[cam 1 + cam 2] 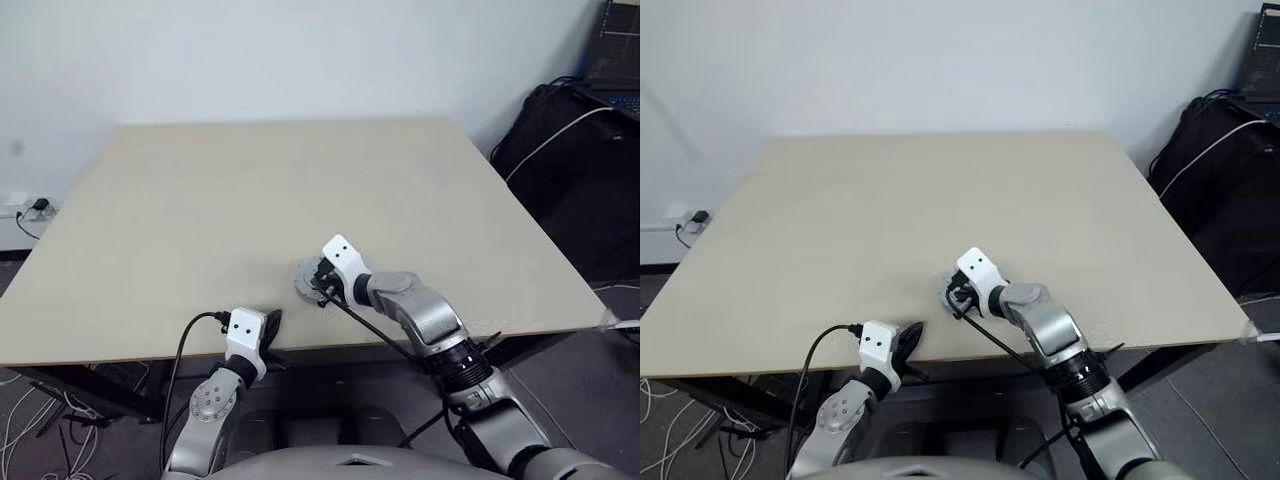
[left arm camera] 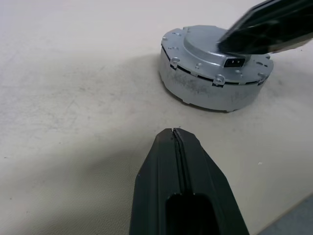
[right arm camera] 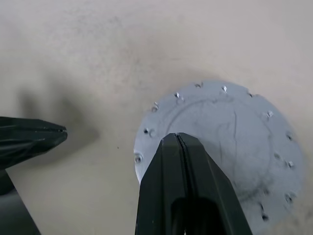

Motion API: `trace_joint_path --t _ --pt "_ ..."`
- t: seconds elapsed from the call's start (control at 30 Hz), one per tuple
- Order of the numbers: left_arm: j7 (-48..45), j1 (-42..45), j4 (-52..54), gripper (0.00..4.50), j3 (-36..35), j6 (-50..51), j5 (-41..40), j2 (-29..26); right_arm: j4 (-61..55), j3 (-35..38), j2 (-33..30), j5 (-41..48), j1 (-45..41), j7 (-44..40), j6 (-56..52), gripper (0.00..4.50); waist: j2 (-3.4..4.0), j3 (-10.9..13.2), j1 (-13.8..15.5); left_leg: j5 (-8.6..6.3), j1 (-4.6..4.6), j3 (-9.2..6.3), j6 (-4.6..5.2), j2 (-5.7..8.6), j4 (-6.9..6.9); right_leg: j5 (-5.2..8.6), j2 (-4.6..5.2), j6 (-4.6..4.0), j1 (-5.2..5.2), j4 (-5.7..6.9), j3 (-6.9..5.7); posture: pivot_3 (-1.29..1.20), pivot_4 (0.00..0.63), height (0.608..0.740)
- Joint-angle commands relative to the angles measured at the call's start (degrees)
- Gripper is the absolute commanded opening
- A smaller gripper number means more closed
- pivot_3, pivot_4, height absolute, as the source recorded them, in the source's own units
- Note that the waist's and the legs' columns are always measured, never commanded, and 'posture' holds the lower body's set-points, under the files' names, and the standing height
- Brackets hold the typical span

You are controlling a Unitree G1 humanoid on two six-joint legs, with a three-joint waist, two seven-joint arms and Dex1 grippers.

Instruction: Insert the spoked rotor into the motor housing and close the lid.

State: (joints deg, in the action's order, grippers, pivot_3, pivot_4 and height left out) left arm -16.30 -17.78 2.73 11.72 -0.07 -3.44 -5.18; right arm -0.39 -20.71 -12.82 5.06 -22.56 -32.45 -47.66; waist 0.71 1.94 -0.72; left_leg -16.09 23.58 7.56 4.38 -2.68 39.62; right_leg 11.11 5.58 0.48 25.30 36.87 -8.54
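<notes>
The motor housing (image 2: pixel 205 90) stands on the table as a low round grey body. The lid (image 3: pixel 234 147) sits on top of it, smooth grey face up, with small screws around the rim. The spoked rotor is hidden. My right gripper (image 3: pixel 177 138) is shut and angled down over the lid's top (image 1: pixel 306 276), near its edge; I cannot tell whether it touches. My left gripper (image 2: pixel 173 133) is shut with nothing in it. It lies low at the table's front edge (image 1: pixel 270 325), a short way from the housing and pointing toward it.
The beige table (image 1: pixel 250 200) stretches far beyond the housing. Black cables run from both wrists below the front edge. A dark bag (image 1: pixel 575 150) with a white cable stands on the floor to the right, and a wall socket (image 1: pixel 35 207) is at the left.
</notes>
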Motion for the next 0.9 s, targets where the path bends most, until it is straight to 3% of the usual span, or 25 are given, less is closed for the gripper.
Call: trace_joint_path --t 0.03,0.23,0.43,0.7,0.9 --pt "0.21 0.07 3.19 0.00 -0.18 -0.19 -0.15 -0.11 -2.12 2.47 -0.14 1.53 -0.10 -1.00 5.08 0.02 0.00 0.00 -0.01 0.00 0.00 0.01 0.00 0.00 0.00 0.00 0.00 0.00 0.01 -0.01 0.01 0.00 0.000 0.740" --pt "0.38 -0.28 3.44 0.00 -0.26 -0.14 -0.07 -0.13 -4.70 1.48 -6.45 -0.87 0.11 -6.20 21.68 0.02 -0.02 0.00 0.01 -0.02 0.01 0.02 0.03 0.03 0.00 0.00 0.00 0.01 0.00 -0.04 0.02 0.00 0.000 0.740" --pt "0.23 0.21 3.35 0.00 -0.34 0.00 -0.12 -0.24 3.35 0.51 -9.86 -1.89 -2.37 -13.33 34.94 1.86 -0.02 0.01 -0.07 0.02 -0.03 0.02 0.08 -0.01 0.02 0.00 -0.04 0.01 -0.02 0.00 0.01 0.00 0.000 0.740" --pt "0.58 -0.08 3.81 0.00 -0.86 0.04 -0.15 -0.44 18.83 1.99 -8.14 -0.81 -8.41 -19.56 40.39 4.47 -0.02 0.01 -0.04 0.10 -0.03 0.06 0.21 0.00 0.06 -0.03 -0.04 0.02 -0.05 0.01 0.04 0.00 0.000 0.740" --pt "1.10 -0.67 4.47 0.00 -1.10 0.01 -0.12 -0.33 25.93 2.82 -6.21 -0.54 -11.61 -21.58 40.79 4.47 0.00 0.00 -0.04 0.11 -0.03 0.07 0.21 -0.01 0.07 -0.05 -0.04 0.02 -0.06 0.04 0.04 0.00 0.000 0.740"
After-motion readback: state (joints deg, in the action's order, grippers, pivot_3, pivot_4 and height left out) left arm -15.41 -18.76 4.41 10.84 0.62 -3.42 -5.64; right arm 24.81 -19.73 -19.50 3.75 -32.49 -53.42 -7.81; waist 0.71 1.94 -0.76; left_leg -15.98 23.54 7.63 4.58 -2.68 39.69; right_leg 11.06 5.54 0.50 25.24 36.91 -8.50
